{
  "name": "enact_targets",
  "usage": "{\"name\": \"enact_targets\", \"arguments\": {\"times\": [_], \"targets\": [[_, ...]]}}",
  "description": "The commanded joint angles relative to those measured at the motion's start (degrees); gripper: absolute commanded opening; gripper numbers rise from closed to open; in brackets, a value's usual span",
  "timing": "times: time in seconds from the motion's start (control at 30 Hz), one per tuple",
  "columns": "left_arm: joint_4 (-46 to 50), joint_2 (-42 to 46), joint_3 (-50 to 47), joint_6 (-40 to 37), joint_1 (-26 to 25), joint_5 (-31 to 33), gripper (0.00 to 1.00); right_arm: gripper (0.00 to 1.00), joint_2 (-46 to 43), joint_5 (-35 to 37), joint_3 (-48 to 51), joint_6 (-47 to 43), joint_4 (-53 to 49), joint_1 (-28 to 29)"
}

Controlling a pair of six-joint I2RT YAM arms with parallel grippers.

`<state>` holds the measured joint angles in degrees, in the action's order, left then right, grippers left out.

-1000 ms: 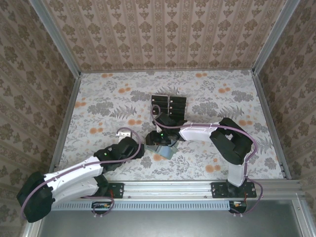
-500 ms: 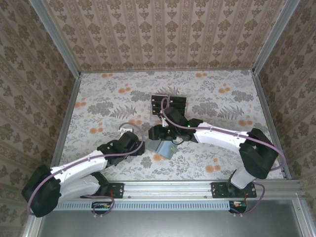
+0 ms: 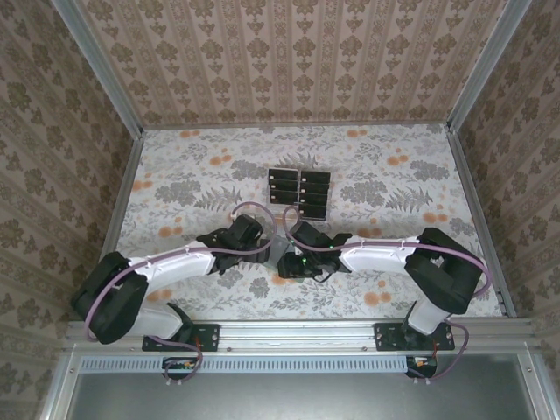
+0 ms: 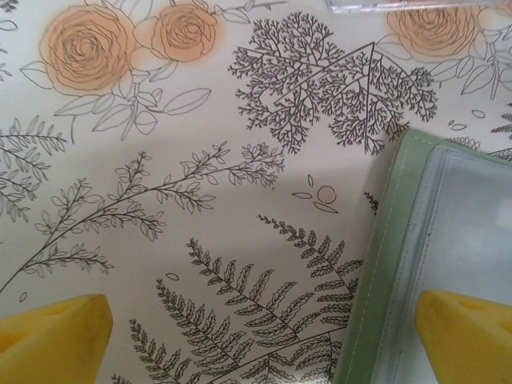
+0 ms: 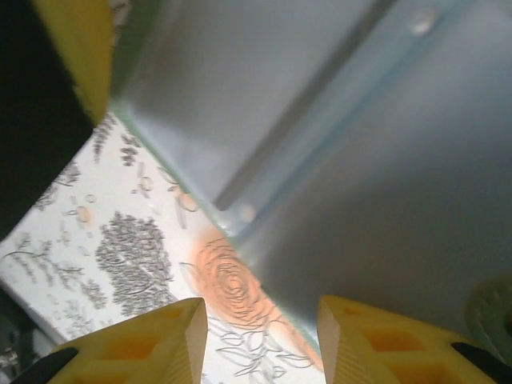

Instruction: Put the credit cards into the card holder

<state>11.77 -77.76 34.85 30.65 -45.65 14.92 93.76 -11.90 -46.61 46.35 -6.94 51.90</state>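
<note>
The sage-green card holder (image 4: 382, 272), with its clear pocket, lies flat on the floral table. My left gripper (image 4: 264, 340) is open wide, its right fingertip (image 4: 468, 336) over the holder and its left one on bare table. My right gripper (image 5: 260, 340) hangs low over the holder (image 5: 320, 120), jaws apart, with the holder's edge running between the fingertips. From above, the right gripper (image 3: 295, 262) covers most of the holder and the left gripper (image 3: 262, 245) sits just left of it. Several black credit cards (image 3: 298, 188) sit further back.
The cards rest on a clear tiered rack, whose near edge (image 4: 400, 5) lies just beyond the holder. Metal rails (image 3: 122, 219) and patterned walls box in the table. Both arms crowd the middle near the front.
The left arm has stretched forward and right until its gripper reached the holder. The right gripper has come back toward the front over the holder and its jaws have narrowed.
</note>
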Motion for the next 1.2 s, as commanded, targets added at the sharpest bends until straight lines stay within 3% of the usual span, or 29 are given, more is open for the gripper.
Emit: {"name": "enact_targets", "arguments": {"times": [0.0, 0.4, 0.8, 0.97, 1.17], "targets": [[-1.7, -0.6, -1.1, -0.4, 0.3, -0.9, 1.00, 0.40, 0.8, 2.3, 1.0, -1.9, -0.6, -0.5], [-2.6, 1.5, -7.5, 5.2, -2.2, -1.6, 1.00, 0.38, -1.9, 3.1, 3.8, -7.8, -6.1, -4.6], [-1.4, 5.0, -10.0, 12.6, -8.5, 0.2, 1.00, 0.38, -6.0, -0.5, 4.6, -9.6, -7.4, -6.9], [3.1, 9.9, -8.2, 12.2, -7.8, 3.0, 1.00, 0.40, -13.6, -3.6, 0.6, -9.5, -9.4, -8.5], [5.9, 14.7, -5.8, 9.9, -2.2, 2.0, 1.00, 0.49, -18.2, 2.5, -9.0, -16.3, -15.8, -14.9]]}}
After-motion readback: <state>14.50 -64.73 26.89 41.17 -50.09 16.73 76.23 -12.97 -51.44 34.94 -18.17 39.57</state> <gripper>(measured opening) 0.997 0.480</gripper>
